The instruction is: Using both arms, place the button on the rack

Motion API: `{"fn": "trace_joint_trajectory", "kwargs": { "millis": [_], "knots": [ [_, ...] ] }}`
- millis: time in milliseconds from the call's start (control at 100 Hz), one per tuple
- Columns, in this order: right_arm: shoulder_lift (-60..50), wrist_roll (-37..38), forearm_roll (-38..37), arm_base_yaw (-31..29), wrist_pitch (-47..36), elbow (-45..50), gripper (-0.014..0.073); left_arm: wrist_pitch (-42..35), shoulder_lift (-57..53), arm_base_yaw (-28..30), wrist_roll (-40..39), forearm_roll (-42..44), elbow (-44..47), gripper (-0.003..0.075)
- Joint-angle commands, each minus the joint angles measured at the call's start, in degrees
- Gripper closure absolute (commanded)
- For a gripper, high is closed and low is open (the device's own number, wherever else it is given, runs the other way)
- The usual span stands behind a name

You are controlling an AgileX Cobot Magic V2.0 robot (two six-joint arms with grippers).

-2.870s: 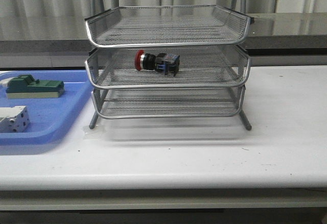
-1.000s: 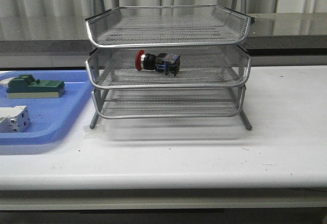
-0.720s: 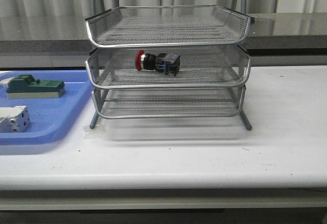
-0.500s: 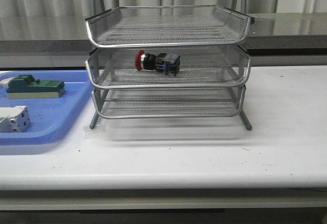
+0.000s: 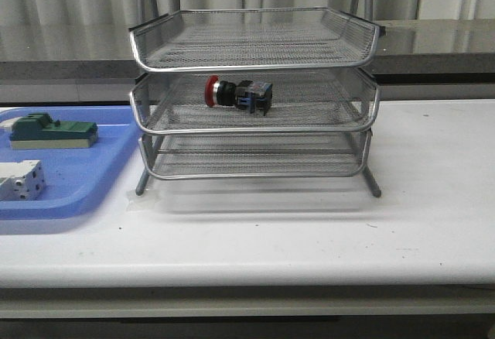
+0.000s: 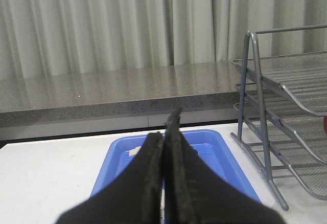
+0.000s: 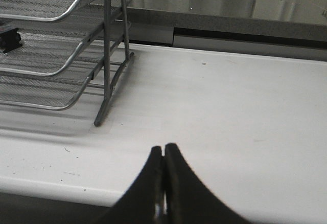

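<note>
Nothing has moved since the earlier frames: the button (image 5: 238, 94) lies in the same place on its side in the middle tier of the rack (image 5: 254, 95), red cap to the left, a little left of the tier's centre. The left tool (image 6: 163, 147) is closed with nothing between its fingers, and the right tool (image 7: 163, 155) is closed and empty too; both are well apart from the rack. I judge the task as done, so little can go wrong, except that an arm sweeping near could knock a thin leg and shake the button on the mesh. The front view shows all three tiers, the blue tray (image 5: 73, 192) on the left with the green block (image 5: 51, 131) and the white-grey block (image 5: 20, 179), but no arms. The wrist views show the tools; the right one catches only the dark end of the button, the left one hardly any of it.
</note>
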Motion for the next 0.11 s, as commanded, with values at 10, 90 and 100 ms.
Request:
{"fn": "trace_joint_trajectory", "kwargs": {
  "millis": [10,90,100],
  "knots": [
    [-1.03,0.00,-0.54,-0.28,-5.01,0.14,0.0651,-4.70,0.10,-0.05,-0.52,-0.35,1.92,0.0741],
    [-1.03,0.00,-0.54,-0.28,-5.01,0.14,0.0651,-4.70,0.10,-0.05,-0.52,-0.35,1.92,0.0741],
    [-1.03,0.00,-0.54,-0.28,-5.01,0.14,0.0651,-4.70,0.10,-0.05,-0.52,-0.35,1.92,0.0741]
  ]
}}
